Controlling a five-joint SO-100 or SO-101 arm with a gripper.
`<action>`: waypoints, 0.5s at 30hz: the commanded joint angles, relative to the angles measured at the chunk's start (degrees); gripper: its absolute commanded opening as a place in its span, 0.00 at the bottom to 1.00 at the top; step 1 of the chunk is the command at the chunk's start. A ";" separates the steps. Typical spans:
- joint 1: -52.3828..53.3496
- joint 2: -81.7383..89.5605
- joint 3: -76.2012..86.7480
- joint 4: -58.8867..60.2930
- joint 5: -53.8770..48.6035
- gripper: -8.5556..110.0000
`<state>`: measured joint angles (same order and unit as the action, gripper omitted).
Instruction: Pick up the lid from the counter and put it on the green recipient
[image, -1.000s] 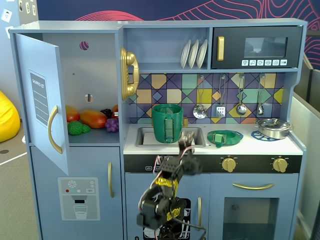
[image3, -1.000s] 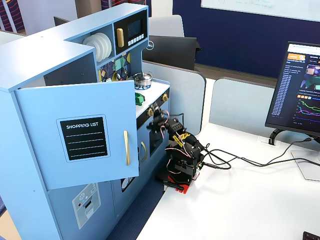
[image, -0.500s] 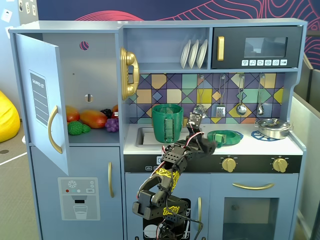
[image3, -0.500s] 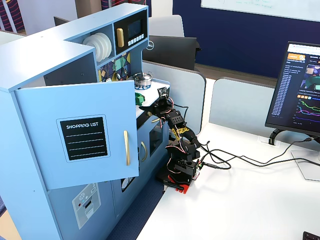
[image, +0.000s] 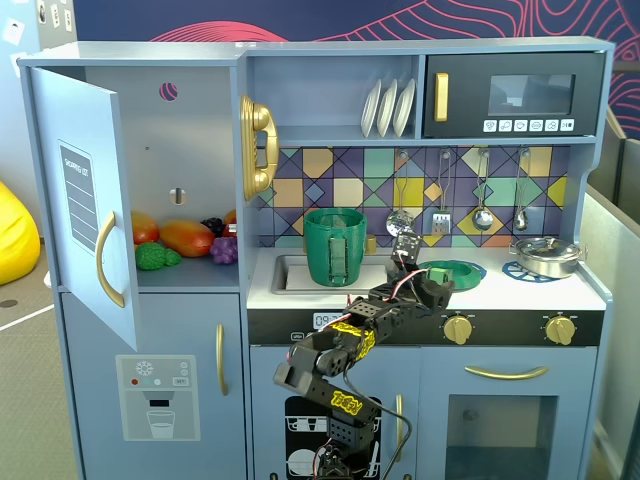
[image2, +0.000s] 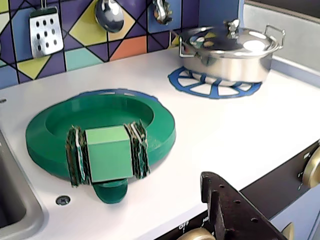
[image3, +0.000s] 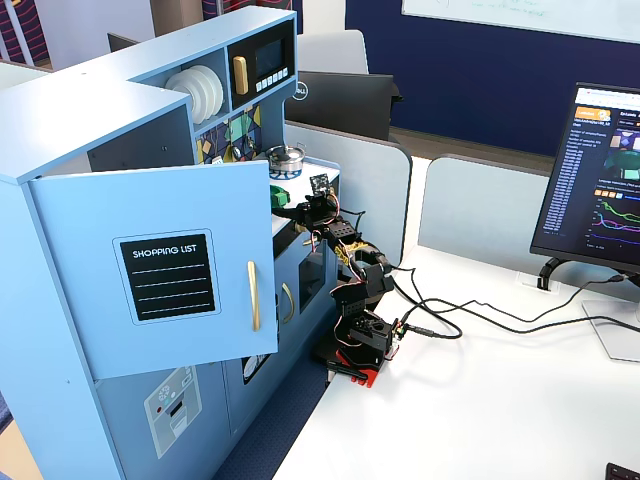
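Note:
The lid (image2: 100, 120) is a round green disc lying flat on the white counter (image2: 210, 130), right of the sink. A light green block (image2: 109, 152) stands at its near edge. In a fixed view the lid (image: 458, 270) lies right of the green recipient (image: 335, 246), a tall dark green pot standing upright in the sink. My gripper (image: 428, 284) hovers at the counter's front edge, just short of the lid and apart from it. It is open and holds nothing. In the wrist view only one black finger (image2: 235, 210) shows, at the bottom right.
A shiny silver pot (image2: 227, 47) with its own lid sits on a blue burner ring (image2: 215, 87) at the back right. Utensils (image2: 45, 30) hang on the tiled wall. Stove knobs (image: 458, 327) line the front panel. The fridge door (image: 85, 200) stands open at left.
The arm has unfolded from low in front of the kitchen and swung up and right, bringing the gripper to the counter edge beside the lid. Lid and pot have not moved.

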<state>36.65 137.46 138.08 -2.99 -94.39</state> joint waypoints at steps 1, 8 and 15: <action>0.53 -3.60 -4.39 -3.60 0.97 0.53; -0.53 -10.99 -11.07 -4.75 1.14 0.52; -0.97 -16.96 -17.67 -4.75 1.41 0.51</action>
<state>36.65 121.73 126.91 -5.89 -93.96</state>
